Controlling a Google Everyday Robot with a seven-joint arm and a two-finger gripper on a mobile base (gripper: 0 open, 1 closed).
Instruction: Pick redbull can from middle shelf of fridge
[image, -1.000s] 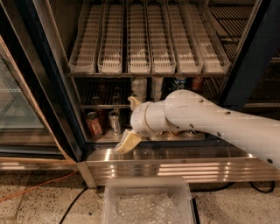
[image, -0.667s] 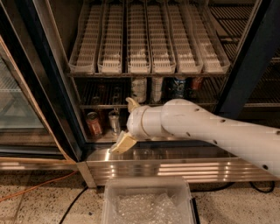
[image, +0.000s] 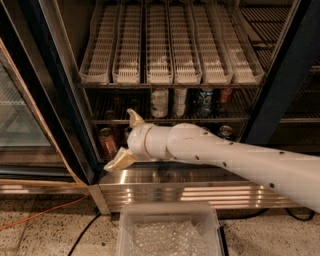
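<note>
end effector (image: 126, 140): by worktop (image: 239, 136) left front corner, fingers (image: 120, 160) spread wide, holding nothing | can (image: 225, 131): upright near right front corner, just behind forearm (image: 240, 160) | relation: can lies well right of end effector, long axis vertical; judged approach needs rightward shift

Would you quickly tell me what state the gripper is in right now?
Gripper: open, fingers spread wide, holding nothing, low at the front left of the fridge.
</note>
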